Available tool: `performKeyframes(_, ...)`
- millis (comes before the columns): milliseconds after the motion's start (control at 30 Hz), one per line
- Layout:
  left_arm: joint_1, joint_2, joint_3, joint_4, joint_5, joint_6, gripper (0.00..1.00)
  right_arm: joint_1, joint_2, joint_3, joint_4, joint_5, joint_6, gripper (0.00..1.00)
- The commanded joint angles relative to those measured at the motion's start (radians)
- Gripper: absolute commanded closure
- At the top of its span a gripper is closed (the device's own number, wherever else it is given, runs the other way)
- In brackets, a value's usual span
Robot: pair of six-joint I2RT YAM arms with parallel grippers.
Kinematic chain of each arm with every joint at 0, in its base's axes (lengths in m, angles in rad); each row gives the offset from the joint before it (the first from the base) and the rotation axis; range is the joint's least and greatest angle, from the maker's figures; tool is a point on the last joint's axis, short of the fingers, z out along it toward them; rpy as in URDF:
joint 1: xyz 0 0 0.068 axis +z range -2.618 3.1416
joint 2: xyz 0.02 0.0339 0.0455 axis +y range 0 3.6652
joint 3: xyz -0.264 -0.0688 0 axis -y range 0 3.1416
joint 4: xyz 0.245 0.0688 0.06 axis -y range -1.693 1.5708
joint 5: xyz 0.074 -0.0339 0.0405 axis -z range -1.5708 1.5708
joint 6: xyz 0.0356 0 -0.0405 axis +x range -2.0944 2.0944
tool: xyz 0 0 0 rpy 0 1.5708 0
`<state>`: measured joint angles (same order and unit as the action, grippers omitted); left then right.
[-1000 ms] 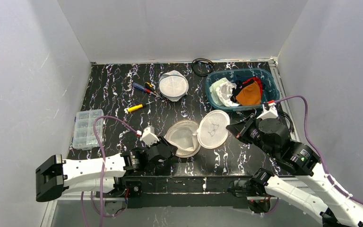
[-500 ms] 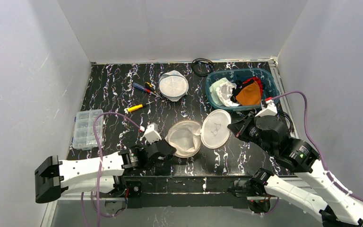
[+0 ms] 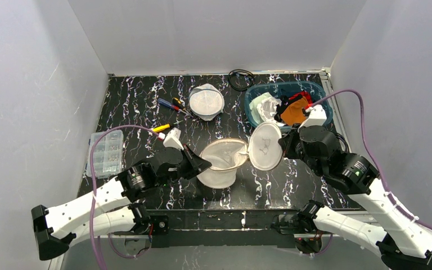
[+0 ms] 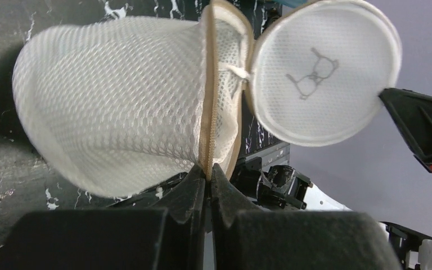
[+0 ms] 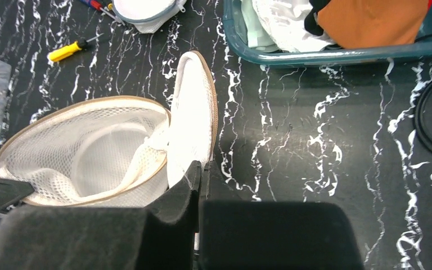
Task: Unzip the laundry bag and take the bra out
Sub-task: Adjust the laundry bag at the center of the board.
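Note:
The laundry bag [image 3: 218,164] is a round white mesh pouch with a tan zipper rim. It is unzipped, lifted off the table and tilted. My left gripper [image 4: 208,169] is shut on the bag's zipper rim [image 4: 207,112] at its near edge. The bag's round flap [image 3: 265,145] stands up to the right, joined to the body at one spot. My right gripper [image 5: 201,167] is shut on the edge of that flap [image 5: 194,112]. Inside the open bag [image 5: 84,152] only white mesh shows; the bra is hidden.
A second round mesh bag [image 3: 206,101] lies at the back. A teal bin [image 3: 259,121] of clothes stands back right, close behind the right arm. Screwdrivers [image 3: 171,104] and a clear organiser box [image 3: 104,152] lie to the left. A black cable [image 3: 241,79] sits by the back wall.
My left gripper has shut on the bag's rim and lifted it up and back. The right gripper has raised the flap, which now stands more upright.

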<state>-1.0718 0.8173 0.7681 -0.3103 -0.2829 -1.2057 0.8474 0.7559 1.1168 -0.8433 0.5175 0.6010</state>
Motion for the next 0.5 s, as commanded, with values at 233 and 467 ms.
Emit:
performKeyframes(233,0.101,0.0,-0.042,-0.032,0.134,0.058,1.0,0.005,0.044,0.267,0.036,-0.012,-0.232,0.99)
performKeyframes(467,0.115,0.12,-0.128,0.176,0.279,0.008,1.0,0.004,0.081,0.175,0.03,-0.081,-0.18,0.99)
